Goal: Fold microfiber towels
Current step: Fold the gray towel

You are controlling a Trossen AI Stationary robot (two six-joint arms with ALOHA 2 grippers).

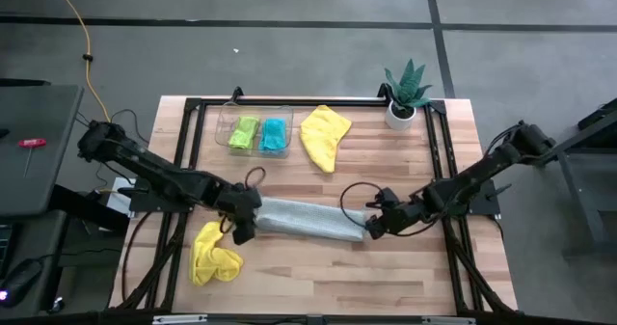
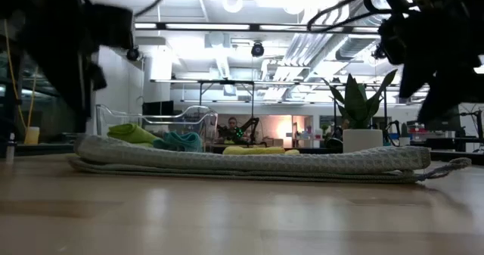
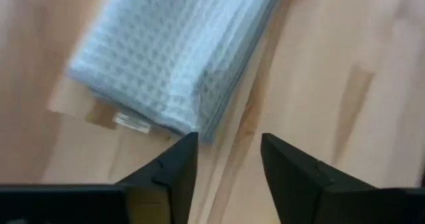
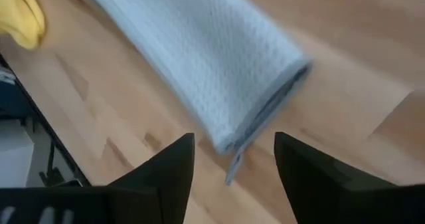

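Microfiber towel, light grey and waffle-textured (image 1: 307, 219), lies as a long folded strip across the middle of the wooden bench (image 1: 386, 277), toward its front edge. We find the left gripper (image 3: 226, 167) and right gripper (image 4: 234, 164) just off either end, fingers parted, holding nothing. We advise regripping each end squarely; the layers look aligned, though blur limits certainty.

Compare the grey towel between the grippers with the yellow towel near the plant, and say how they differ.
The grey towel is folded into a long narrow strip with layered edges; the yellow towel near the plant lies loose and unfolded. The grey towel sits between the open left gripper and right gripper; the yellow one lies beside the clear tray, away from both. Both rest on the table.
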